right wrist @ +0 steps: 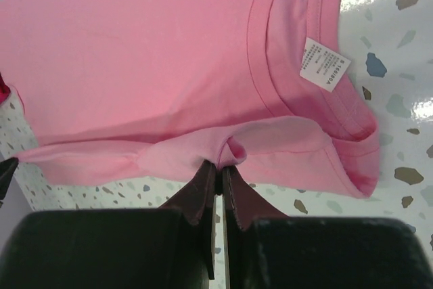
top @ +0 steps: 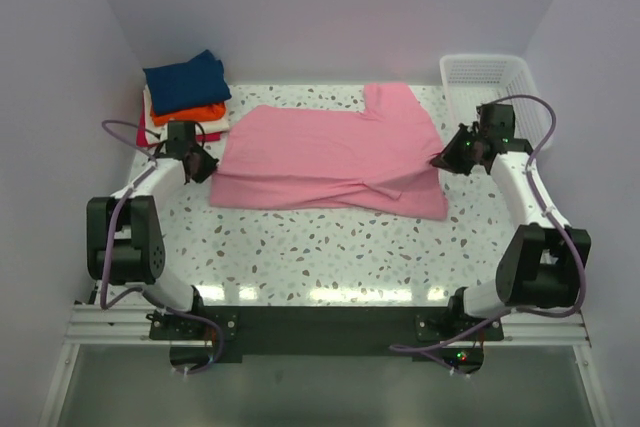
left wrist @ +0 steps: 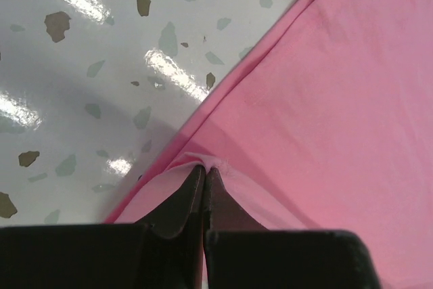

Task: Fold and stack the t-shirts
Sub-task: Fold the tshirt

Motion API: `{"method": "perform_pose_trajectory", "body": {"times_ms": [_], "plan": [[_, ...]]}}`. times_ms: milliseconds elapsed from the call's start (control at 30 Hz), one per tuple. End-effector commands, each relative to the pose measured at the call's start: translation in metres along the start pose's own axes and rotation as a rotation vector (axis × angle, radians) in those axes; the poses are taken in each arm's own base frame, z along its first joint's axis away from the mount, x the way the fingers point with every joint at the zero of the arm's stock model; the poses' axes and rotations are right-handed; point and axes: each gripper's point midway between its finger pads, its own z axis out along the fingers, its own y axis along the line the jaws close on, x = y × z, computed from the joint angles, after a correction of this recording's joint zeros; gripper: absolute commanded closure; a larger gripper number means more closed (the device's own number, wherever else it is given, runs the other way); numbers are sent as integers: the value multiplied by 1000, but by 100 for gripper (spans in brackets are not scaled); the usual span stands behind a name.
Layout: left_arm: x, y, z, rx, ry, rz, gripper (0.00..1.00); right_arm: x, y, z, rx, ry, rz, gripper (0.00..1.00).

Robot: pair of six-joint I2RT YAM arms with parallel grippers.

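A light pink t-shirt point(top: 330, 152) lies spread across the middle of the table, its near long edge folded over. My left gripper point(top: 207, 165) is shut on the shirt's left edge; in the left wrist view the tips point(left wrist: 204, 169) pinch a small ridge of pink cloth point(left wrist: 325, 86). My right gripper point(top: 441, 160) is shut on the shirt's right edge; in the right wrist view the tips point(right wrist: 220, 165) pinch a fold below the collar and white label point(right wrist: 324, 64). Folded shirts are stacked at the back left: navy blue point(top: 186, 80) on top, orange point(top: 190, 112) and cream-white point(top: 150, 107) below, red point(top: 145, 135) at the bottom.
A white plastic mesh basket point(top: 490, 82) stands at the back right, just behind my right arm. The speckled tabletop point(top: 330, 247) lies bare in front of the pink shirt. White walls close in the left, back and right sides.
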Motion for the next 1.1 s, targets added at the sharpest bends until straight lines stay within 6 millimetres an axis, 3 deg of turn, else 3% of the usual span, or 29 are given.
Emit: {"method": "perform_pose_trajectory", "body": {"times_ms": [0, 233, 467, 500, 567, 600, 633, 667, 700, 800, 833, 900, 1067], "plan": [[-26, -21, 3, 58, -59, -1, 100, -25, 7, 1, 7, -45, -11, 100], [-23, -23, 24, 51, -26, 11, 100, -28, -2, 36, 38, 14, 11, 100], [-25, -27, 28, 64, -27, 19, 100, -43, 0, 58, 39, 29, 20, 86], [-27, -28, 27, 67, -30, 23, 100, -47, 2, 60, 37, 26, 17, 79], [-32, -33, 23, 72, -35, 44, 79, -50, 2, 58, 47, 28, 11, 61], [-36, -36, 18, 84, -45, 51, 61, -49, 1, 54, 56, 26, 7, 53], [-37, -35, 14, 80, -50, 60, 52, -50, 0, 50, 65, 12, 2, 46], [-39, -34, 10, 75, -61, 59, 45, -45, -5, 48, 81, 15, 2, 35], [-41, -31, 6, 62, -70, 54, 42, -45, -7, 38, 99, -6, 0, 33], [-38, -13, -20, 5, -91, 23, 43, -25, -17, 30, 111, 4, 12, 34], [-38, -6, -26, -19, -107, 9, 43, -22, -14, 18, 97, -20, 12, 34], [-30, 8, -35, -50, -112, -7, 44, 3, -27, 15, 113, 9, 24, 36], [5, 36, -47, -50, -85, -45, 48, 47, -53, -2, 146, 7, 33, 43]]}}
